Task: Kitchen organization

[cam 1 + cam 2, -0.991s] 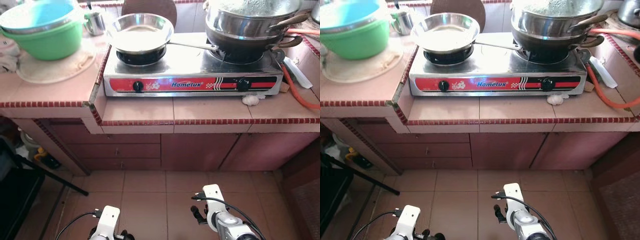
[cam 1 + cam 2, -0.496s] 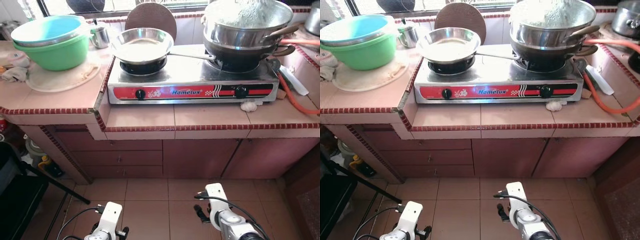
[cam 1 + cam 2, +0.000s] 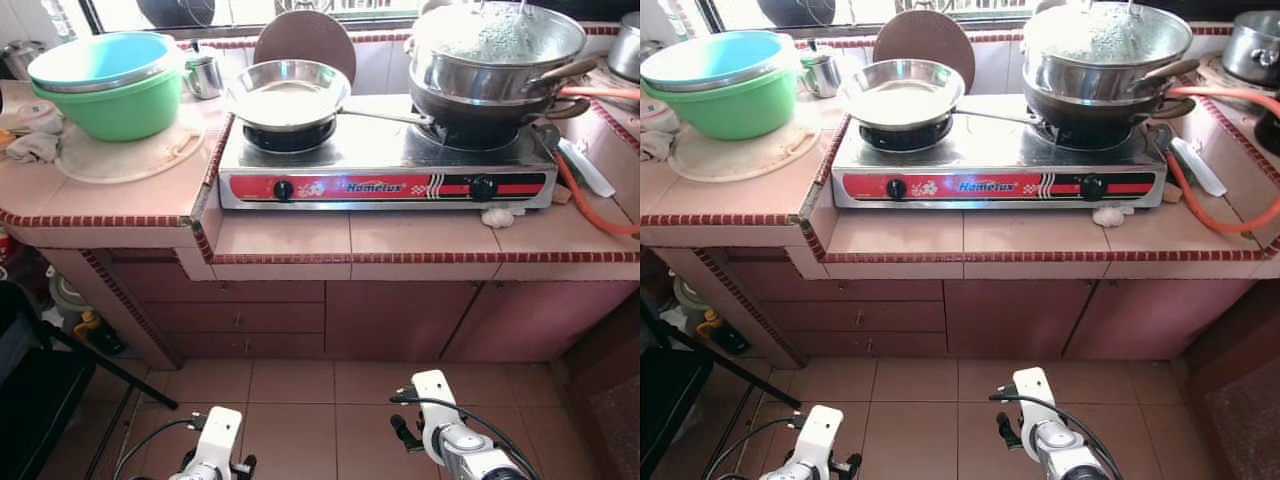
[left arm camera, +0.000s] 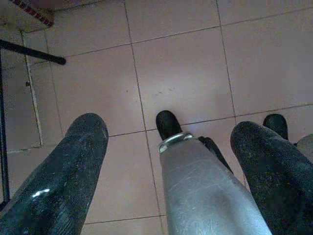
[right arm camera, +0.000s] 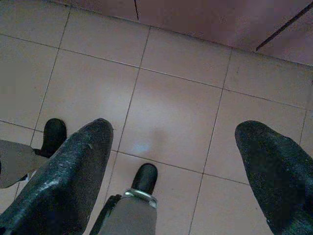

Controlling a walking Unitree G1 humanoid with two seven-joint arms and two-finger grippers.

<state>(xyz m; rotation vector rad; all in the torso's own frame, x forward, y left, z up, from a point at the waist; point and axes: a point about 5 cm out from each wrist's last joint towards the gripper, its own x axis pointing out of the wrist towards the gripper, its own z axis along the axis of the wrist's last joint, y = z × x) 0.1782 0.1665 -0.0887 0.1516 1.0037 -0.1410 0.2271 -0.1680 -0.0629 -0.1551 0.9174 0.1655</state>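
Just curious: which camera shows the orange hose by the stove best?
The right eye view: the hose curves past the stove, nearly whole. The left eye view crops its loop at the edge. Both wrist views face floor tiles.

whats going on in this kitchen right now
Nothing is being handled yet. The robot stands facing the tiled counter, both arms hanging low over the floor, the left gripper and right gripper with fingers apart and empty. On the two-burner stove sit a steel pan and stacked pots; nested bowls rest to its left.
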